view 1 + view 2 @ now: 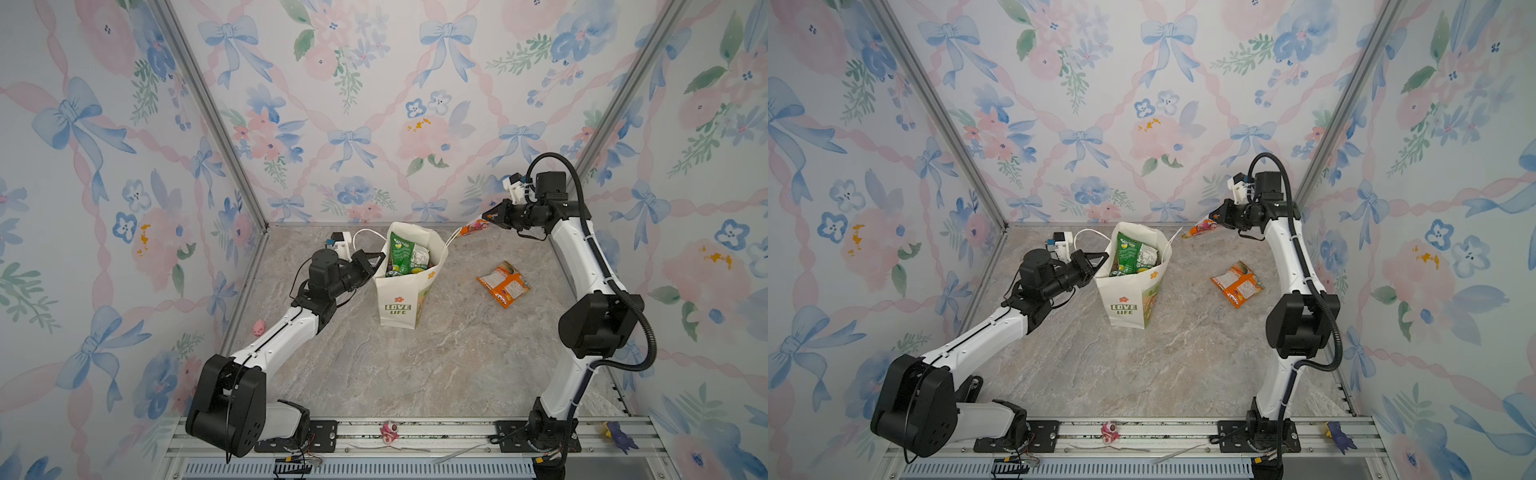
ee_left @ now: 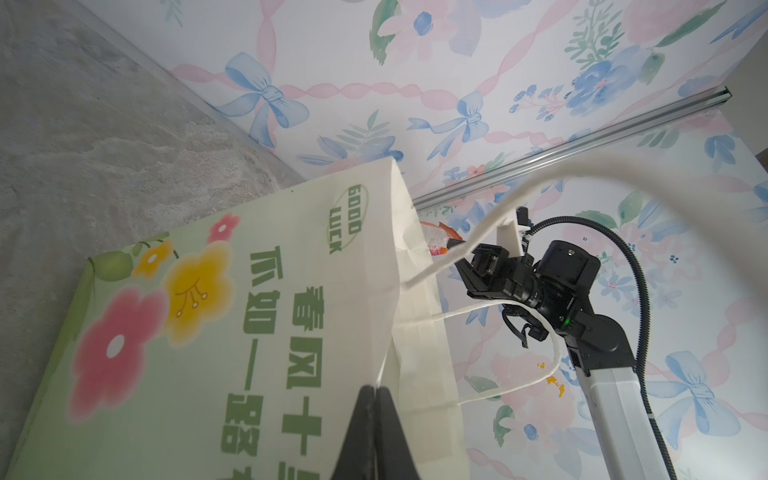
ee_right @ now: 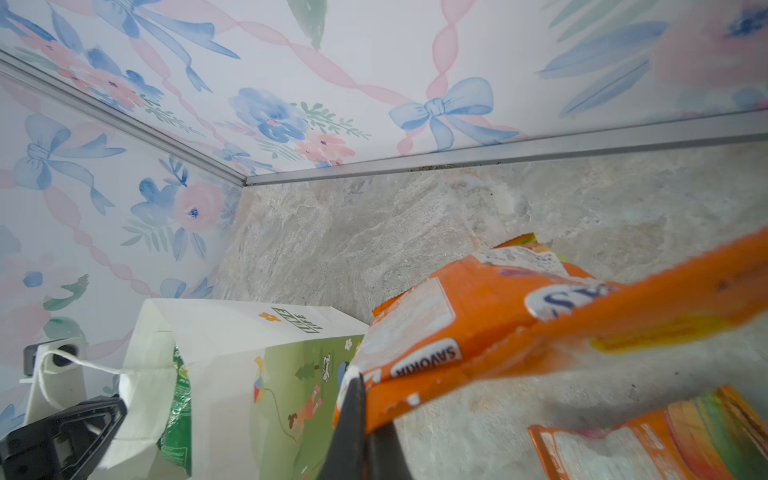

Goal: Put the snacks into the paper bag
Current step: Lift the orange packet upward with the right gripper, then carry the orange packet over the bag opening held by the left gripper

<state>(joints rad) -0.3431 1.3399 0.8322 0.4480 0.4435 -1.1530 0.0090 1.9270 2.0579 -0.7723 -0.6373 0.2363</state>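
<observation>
The cream paper bag [image 1: 399, 299] [image 1: 1129, 299] stands upright at the back middle of the table, its mouth open, with green snacks [image 1: 407, 253] [image 1: 1136, 255] inside. My left gripper [image 1: 376, 259] [image 2: 376, 390] is shut on the bag's left rim [image 2: 386, 357]. My right gripper [image 1: 486, 217] [image 3: 365, 399] is shut on an orange snack packet [image 1: 471, 227] [image 3: 478, 324], held in the air just right of the bag's mouth. A second orange packet [image 1: 503, 284] [image 1: 1237, 284] [image 3: 648, 440] lies flat on the table to the right.
A tiny pink pig figure [image 1: 258, 328] sits by the left wall. A pink-and-white trinket [image 1: 390, 432] and a purple one [image 1: 619, 434] lie on the front rail. Floral walls close in the left, back and right sides.
</observation>
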